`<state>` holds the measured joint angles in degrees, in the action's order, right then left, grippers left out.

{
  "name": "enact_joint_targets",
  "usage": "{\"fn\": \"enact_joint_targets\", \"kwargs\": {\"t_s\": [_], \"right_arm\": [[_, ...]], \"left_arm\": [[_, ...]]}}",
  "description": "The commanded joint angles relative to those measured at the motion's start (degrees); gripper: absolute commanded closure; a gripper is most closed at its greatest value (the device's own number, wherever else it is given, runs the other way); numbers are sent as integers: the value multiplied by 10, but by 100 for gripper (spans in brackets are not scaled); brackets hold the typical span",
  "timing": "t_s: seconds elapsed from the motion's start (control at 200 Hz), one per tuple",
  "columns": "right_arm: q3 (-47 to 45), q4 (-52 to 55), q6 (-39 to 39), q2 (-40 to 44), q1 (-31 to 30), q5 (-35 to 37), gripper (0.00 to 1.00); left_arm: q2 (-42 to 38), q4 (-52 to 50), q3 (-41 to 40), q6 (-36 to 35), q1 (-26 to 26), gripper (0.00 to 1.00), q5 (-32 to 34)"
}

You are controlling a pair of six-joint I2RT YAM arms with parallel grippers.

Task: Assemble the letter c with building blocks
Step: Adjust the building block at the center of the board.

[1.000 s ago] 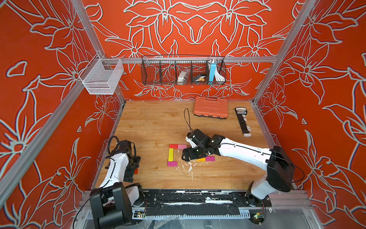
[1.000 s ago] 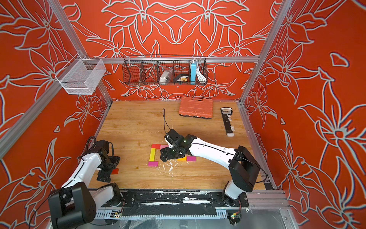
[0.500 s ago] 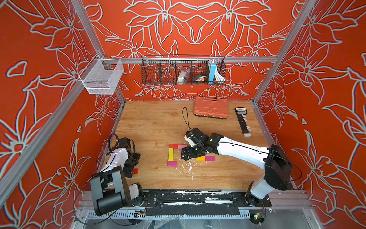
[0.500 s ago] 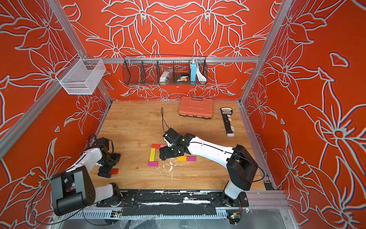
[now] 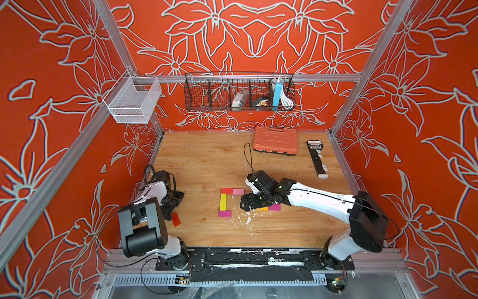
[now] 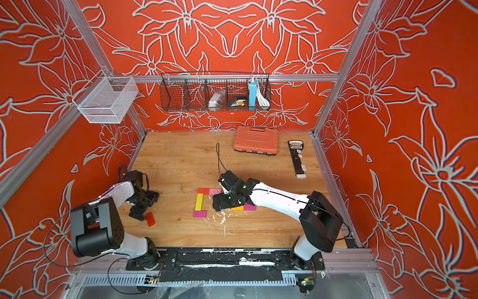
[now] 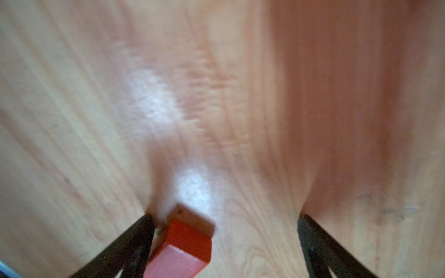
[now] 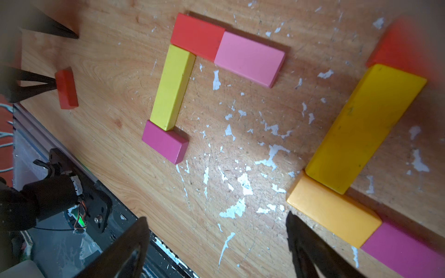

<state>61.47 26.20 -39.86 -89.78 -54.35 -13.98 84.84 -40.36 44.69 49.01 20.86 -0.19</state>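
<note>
Both arms have smooth white links and big black boxy joint housings: the left arm (image 5: 154, 189) at the lower left of the frame, the right arm (image 5: 318, 202) at the lower right. A thin black cable (image 5: 247, 158) loops from the right wrist. The right gripper (image 8: 216, 216) has black fingers (image 8: 130, 245), tapered to a point.

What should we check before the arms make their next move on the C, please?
1. Left pincer open: ok.
2. Lone red block centred between its fingers: not ok, near one finger.
3. Right pincer open, empty: ok.
4. Partial C, blocks abutting: ok.
5. C's lower arm finished: not ok, only one magenta block.
6. Orange block clear of right pincer: ok.
</note>
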Motion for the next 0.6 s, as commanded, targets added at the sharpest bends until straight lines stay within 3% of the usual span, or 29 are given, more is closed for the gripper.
{"fn": "enact_joint_targets", "kwargs": {"t_s": [0.0, 0.175, 0.425, 0.595], "right_arm": [[-11, -28, -5, 20, 4, 13, 8], [-15, -52, 5, 27, 6, 17, 8], [-18, -65, 21, 27, 7, 4, 8], [-26, -83, 21, 21, 7, -16, 8]], "left_arm": [[17, 8, 31, -34, -28, 6, -44], [12, -17, 59, -78, -54, 6, -85], [-77, -67, 45, -143, -54, 4, -43], [-67, -78, 42, -178, -53, 3, -55]]}}
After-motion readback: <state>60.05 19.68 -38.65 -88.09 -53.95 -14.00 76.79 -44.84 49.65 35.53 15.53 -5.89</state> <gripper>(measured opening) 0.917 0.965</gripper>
